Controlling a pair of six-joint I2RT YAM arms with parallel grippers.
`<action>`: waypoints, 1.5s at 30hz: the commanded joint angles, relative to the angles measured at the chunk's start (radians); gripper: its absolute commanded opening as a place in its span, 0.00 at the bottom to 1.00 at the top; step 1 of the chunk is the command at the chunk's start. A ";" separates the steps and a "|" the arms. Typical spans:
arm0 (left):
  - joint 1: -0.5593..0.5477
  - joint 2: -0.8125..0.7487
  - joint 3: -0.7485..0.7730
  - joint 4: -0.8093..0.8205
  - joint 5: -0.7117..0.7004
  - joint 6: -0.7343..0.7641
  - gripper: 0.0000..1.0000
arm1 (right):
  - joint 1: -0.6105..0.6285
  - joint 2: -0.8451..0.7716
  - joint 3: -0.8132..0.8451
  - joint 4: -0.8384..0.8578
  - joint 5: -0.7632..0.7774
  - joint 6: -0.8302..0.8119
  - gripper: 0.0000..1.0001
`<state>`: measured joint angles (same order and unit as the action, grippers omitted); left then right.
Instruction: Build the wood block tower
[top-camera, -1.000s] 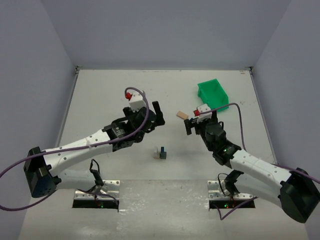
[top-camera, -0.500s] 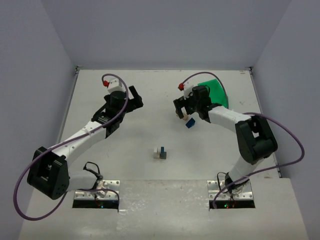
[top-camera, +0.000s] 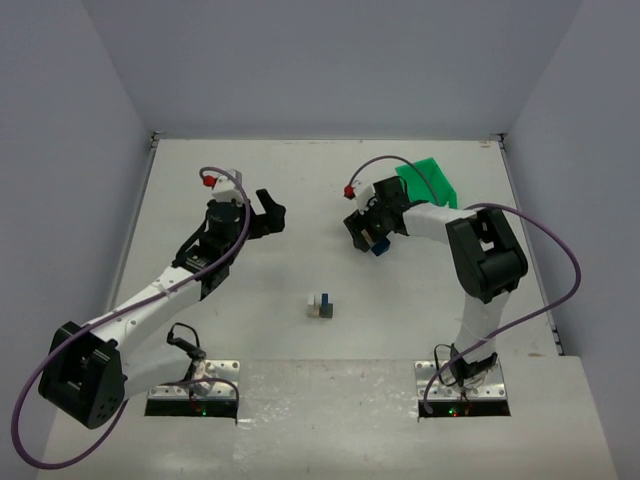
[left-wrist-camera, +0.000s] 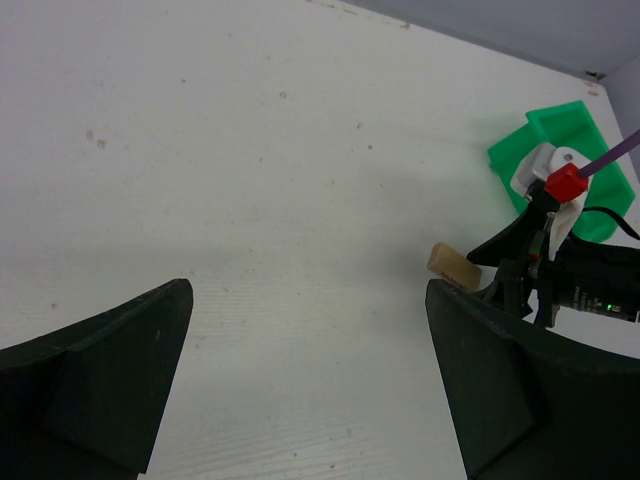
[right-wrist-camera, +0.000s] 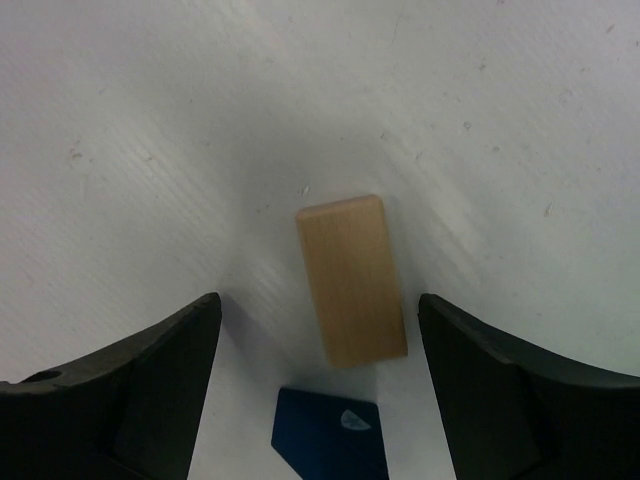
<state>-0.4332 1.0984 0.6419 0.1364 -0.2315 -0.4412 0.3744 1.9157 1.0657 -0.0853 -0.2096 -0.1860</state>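
Note:
The wood block tower (top-camera: 320, 306) is a small cluster of tan, pale and dark blue blocks at the table's middle, with neither arm near it. My right gripper (top-camera: 364, 232) hangs at the back right, pointing down. In the right wrist view its jaws (right-wrist-camera: 320, 305) stand open on either side of a tan plank (right-wrist-camera: 351, 279) lying flat, a gap on each side. A dark blue piece (right-wrist-camera: 330, 433) lies just in front of the plank, also seen from above (top-camera: 380, 248). My left gripper (top-camera: 268, 214) is open over bare table (left-wrist-camera: 305, 290), left of the tan plank (left-wrist-camera: 455, 268).
A green bin (top-camera: 425, 185) stands at the back right, just behind the right gripper, and shows in the left wrist view too (left-wrist-camera: 560, 150). Grey walls close the table (top-camera: 236, 275) on three sides.
The right arm has come down over the tan plank and blue piece. The left gripper has moved left and back, away from the middle.

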 joint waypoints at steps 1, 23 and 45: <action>-0.002 -0.032 -0.005 0.091 -0.005 0.016 1.00 | -0.003 0.043 0.083 -0.024 -0.010 -0.017 0.68; -0.002 -0.128 -0.071 0.112 0.084 0.016 1.00 | 0.269 -0.425 -0.025 -0.209 -0.025 -0.145 0.16; -0.002 -0.169 -0.097 0.106 0.025 -0.007 1.00 | 0.620 -0.468 0.010 -0.419 0.022 -0.054 0.25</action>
<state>-0.4332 0.9443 0.5439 0.1983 -0.1989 -0.4460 0.9836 1.4255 1.0401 -0.5340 -0.1949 -0.2593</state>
